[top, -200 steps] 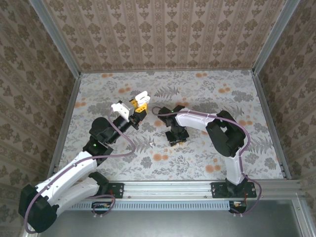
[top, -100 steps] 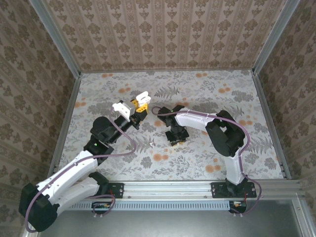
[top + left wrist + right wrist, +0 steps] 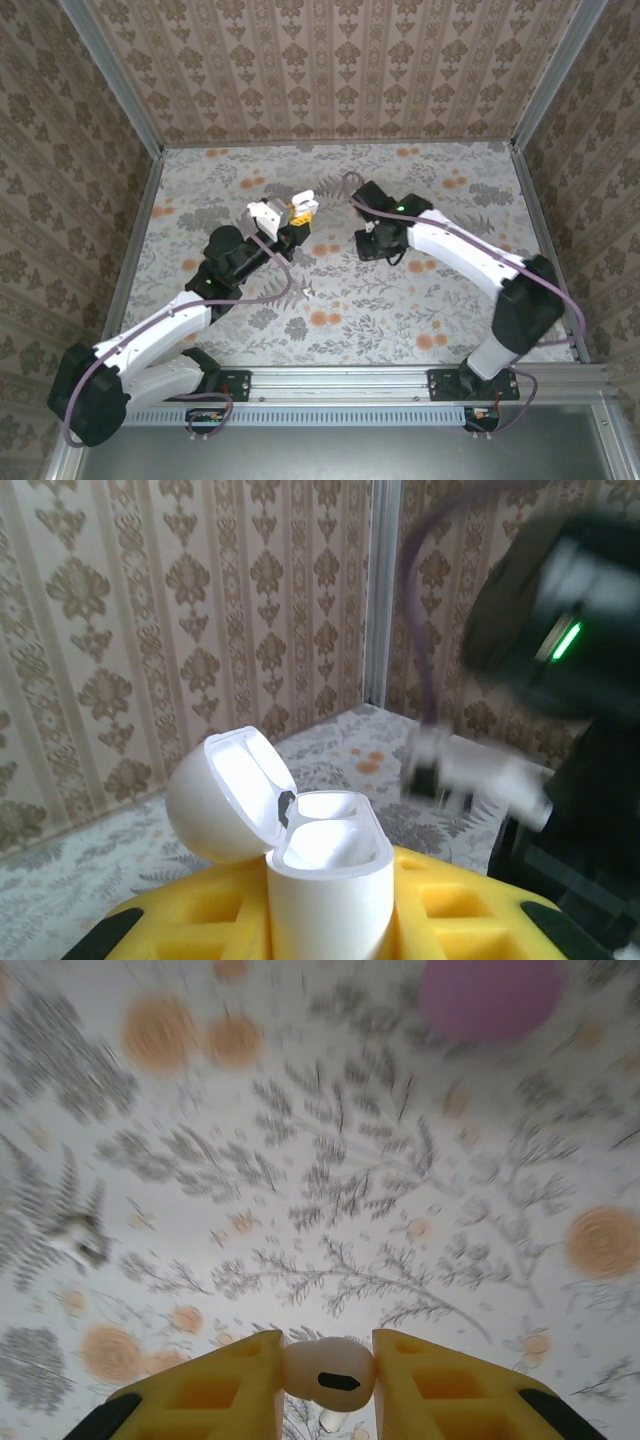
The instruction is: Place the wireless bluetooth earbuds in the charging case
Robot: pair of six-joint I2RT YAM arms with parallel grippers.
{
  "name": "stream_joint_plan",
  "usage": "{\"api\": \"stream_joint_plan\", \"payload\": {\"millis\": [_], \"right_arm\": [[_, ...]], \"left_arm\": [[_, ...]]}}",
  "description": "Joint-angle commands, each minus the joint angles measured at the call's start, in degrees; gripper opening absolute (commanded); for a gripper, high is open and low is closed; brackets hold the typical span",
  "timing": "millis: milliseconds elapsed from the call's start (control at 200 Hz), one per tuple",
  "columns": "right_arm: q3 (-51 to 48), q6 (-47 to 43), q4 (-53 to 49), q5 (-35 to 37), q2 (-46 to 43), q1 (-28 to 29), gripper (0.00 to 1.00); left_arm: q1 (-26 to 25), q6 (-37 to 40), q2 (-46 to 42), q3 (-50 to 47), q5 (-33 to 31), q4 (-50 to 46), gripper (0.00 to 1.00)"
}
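Judging the step in hand as the carry: bringing an earbud across to the open case.

Pinching one white earbud (image 3: 335, 1370) between the yellow fingers (image 3: 245, 1395) of the right gripper (image 3: 326, 1362), closed on it, high above the flower-printed table (image 3: 350, 1210). Holding the white charging case (image 3: 328, 880) upright in the left gripper (image 3: 325, 930), clamped shut on its lower body, lid (image 3: 225, 795) hinged back, mouth facing up with no earbud visible inside. From above, placing the case (image 3: 293, 208) just left of the right arm's wrist, raised off the table.

To do it well:
- Hold the case dead steady and level; let only the right arm travel.
- Approach from the side away from the lid, so as not to knock it shut.
- Turn the earbud stem-down before descending; cannot tell its exact orientation from here, so check against the well first.
- Line up over one well, not the divider, then lower slowly and straight.
- Release only once seated; open just enough to clear, then lift vertically.

Leaving for later a small blurred white piece (image 3: 85, 1240), probably another earbud, lying on the table (image 3: 307, 291).
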Motion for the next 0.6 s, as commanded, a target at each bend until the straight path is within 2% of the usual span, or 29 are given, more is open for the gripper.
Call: {"api": "stream_joint_plan", "payload": {"millis": [0, 175, 380, 595], "right_arm": [[2.9, -0.72, 0.97, 3.83, -4.0, -0.41, 0.29], [7.16, -2.01, 3.46, 4.2, -7.62, -0.43, 0.29], [6.35, -3.19, 11.32, 3.41, -13.06, -0.32, 0.29], [5.06, -4.85, 17.26, -0.78, -14.32, -0.28, 0.3]], "left_arm": [[-0.86, -2.88, 2.31, 2.38, 2.17, 4.64, 0.28], [-2.47, -3.48, 6.47, 3.32, 2.97, 6.9, 0.28], [-3.42, -4.03, 8.87, 4.16, 3.98, 8.31, 0.28], [-3.73, -3.94, 9.86, 4.52, 4.69, 9.31, 0.28]]}}
